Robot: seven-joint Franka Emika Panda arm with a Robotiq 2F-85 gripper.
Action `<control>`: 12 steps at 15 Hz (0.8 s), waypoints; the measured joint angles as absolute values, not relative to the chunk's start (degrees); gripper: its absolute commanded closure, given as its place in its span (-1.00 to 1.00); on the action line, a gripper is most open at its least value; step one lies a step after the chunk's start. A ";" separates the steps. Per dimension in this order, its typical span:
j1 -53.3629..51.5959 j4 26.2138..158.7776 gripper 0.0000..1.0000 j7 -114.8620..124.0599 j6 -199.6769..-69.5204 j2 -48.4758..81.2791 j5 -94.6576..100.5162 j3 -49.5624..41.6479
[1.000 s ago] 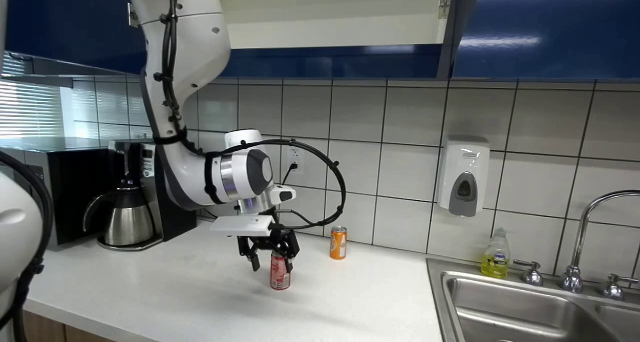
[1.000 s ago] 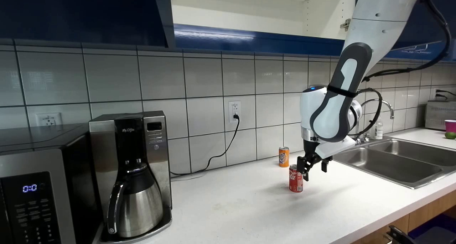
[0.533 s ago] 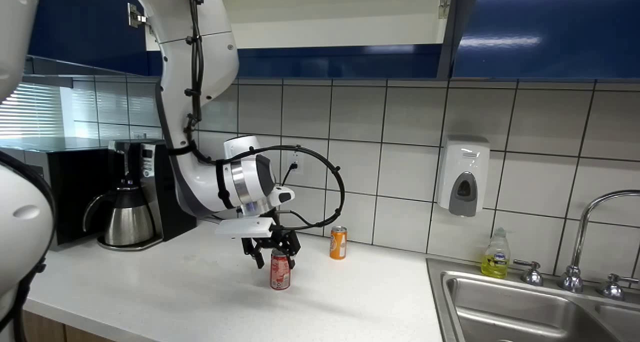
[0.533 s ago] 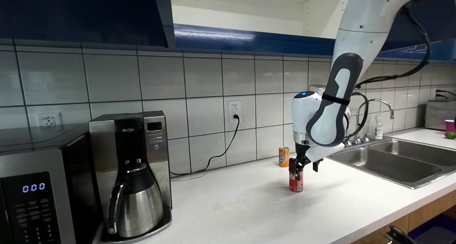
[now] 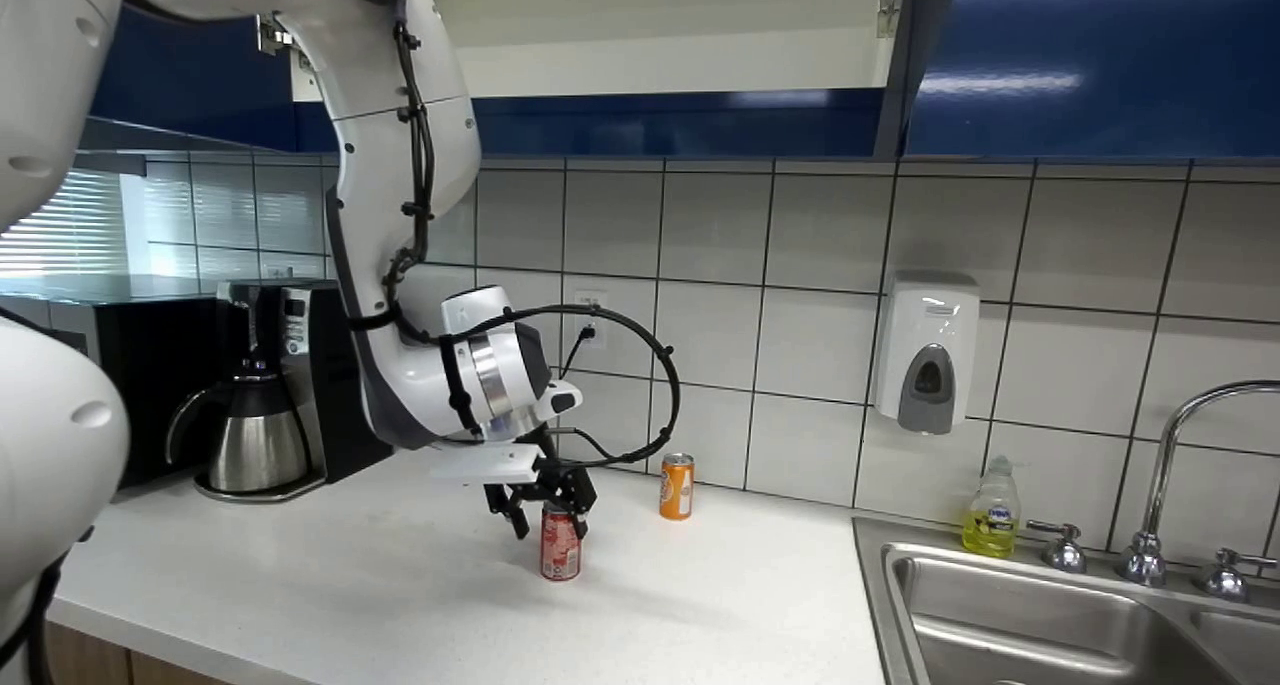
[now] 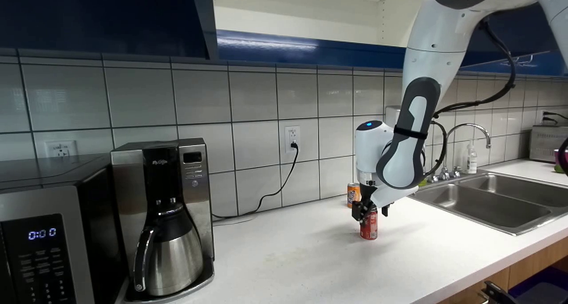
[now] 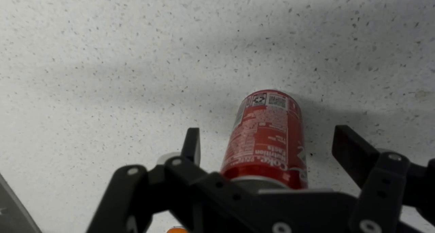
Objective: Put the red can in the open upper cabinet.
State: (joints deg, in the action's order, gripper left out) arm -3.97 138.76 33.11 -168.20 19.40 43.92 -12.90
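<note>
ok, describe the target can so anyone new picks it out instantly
Under the open upper cabinet, find the white counter. There, framed by the open black gripper in the wrist view, the red can stands upright. Red sides with Coke lettering distinguish it from the orange can nearer the tiled wall.

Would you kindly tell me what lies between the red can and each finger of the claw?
In the wrist view, just speckled counter shows on either side, between the red can and the fingers of the open claw.
</note>
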 measured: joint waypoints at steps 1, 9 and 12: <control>-4.53 138.37 -1.00 33.57 -168.37 19.82 44.07 -13.35; -7.57 136.34 -1.00 35.37 -169.37 21.80 44.25 -16.28; -8.26 135.93 -1.00 35.53 -169.72 22.29 44.25 -17.23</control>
